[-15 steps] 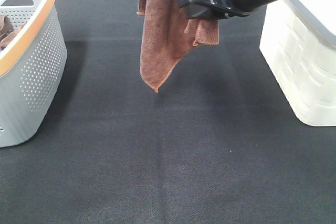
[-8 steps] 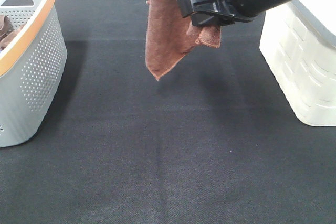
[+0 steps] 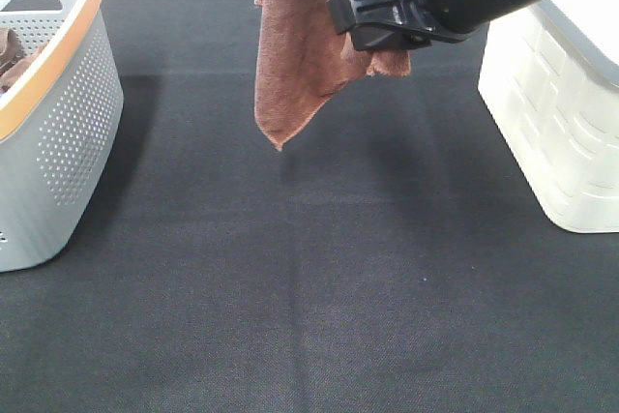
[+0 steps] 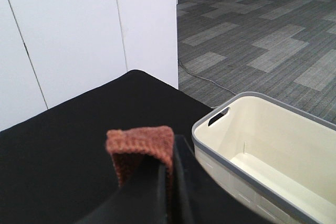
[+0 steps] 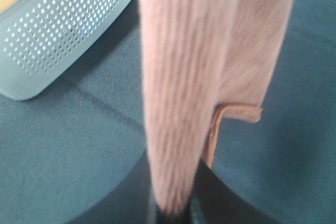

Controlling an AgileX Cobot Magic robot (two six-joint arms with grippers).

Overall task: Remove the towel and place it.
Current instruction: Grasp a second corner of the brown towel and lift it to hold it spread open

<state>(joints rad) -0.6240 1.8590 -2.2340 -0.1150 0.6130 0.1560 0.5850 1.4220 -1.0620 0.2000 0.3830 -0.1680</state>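
One towel [image 3: 295, 45], two baskets [image 3: 68, 94] [image 3: 551, 123], possibly another cloth [image 3: 10, 55]

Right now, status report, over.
Left end effector shut on towel. Right end effector at towel, grip unclear. Towel hanging above table, between grey basket and cream bin.

Fuzzy microfibre towel [image 3: 290, 55], matt woven table cover [image 3: 338, 287], perforated plastic basket [image 3: 77, 118]

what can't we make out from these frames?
- Exterior high: the top of the reddish-brown microfibre towel is cut off by the upper edge.
- Right wrist: the blurred towel covers the right gripper, so it is unclear whether it grips.
- Exterior high: the contents of the grey perforated plastic basket are mostly hidden by its wall and the left edge.
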